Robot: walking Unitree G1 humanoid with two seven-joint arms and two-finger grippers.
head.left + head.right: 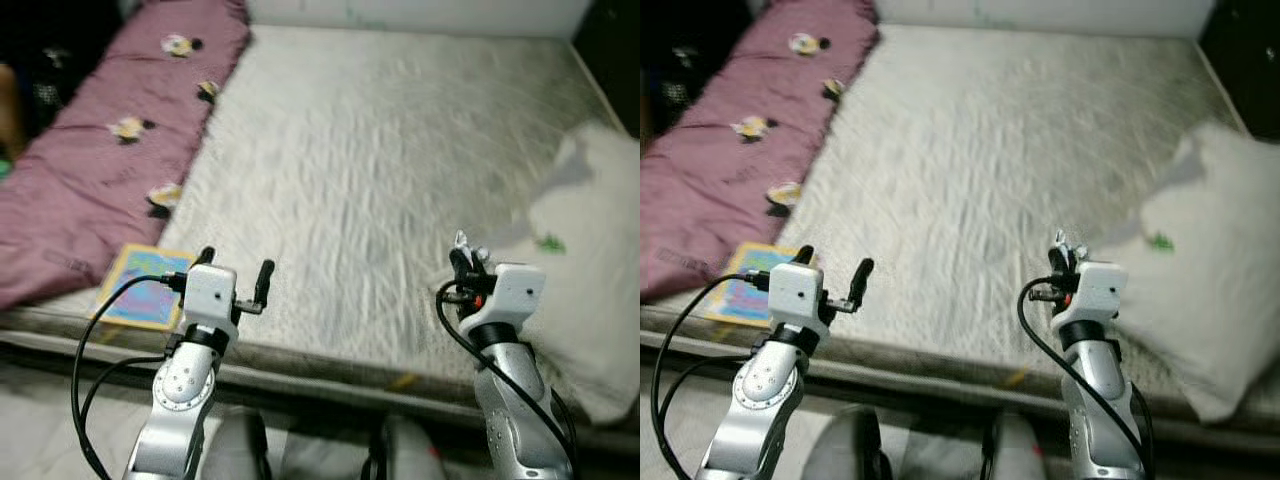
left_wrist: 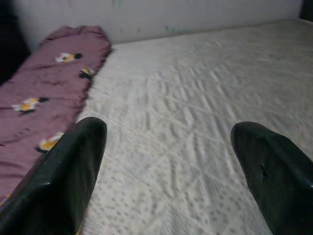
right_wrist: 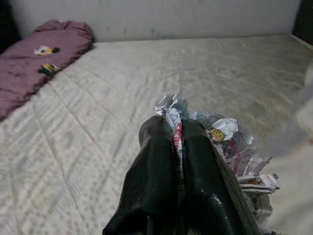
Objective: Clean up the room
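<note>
Cream quilted fabric of a bare mattress (image 1: 380, 150) is seen in the left eye view, stretching away beyond both sets of jaws. The left gripper (image 1: 237, 278) is held over the near edge of the bed with its jaws spread wide and nothing between them. A colourful picture book (image 1: 146, 288) lies flat on the mattress just outside the left jaws, near the bed's edge. Beyond the book, a maroon duvet (image 1: 110, 150) with small yellow and black prints runs along that side of the bed. The right gripper (image 1: 463, 262) is raised over the near edge too, its jaws pressed together on a bit of crumpled wrapper (image 1: 462, 241) that pokes out above the tips. A white pillow (image 1: 590, 270) lies just to the outer side of the right jaws.

In the right eye view the same layout is repeated.

In the left wrist view the two black fingers (image 2: 63, 181) are shown well apart, with only mattress ahead of them and the duvet off to one side.

In the right wrist view the fingers (image 3: 156, 166) are closed tight, and the crumpled, printed wrapper is pinched between them, its crinkled bulk spilling out past the tips and along one side, above the mattress.
</note>
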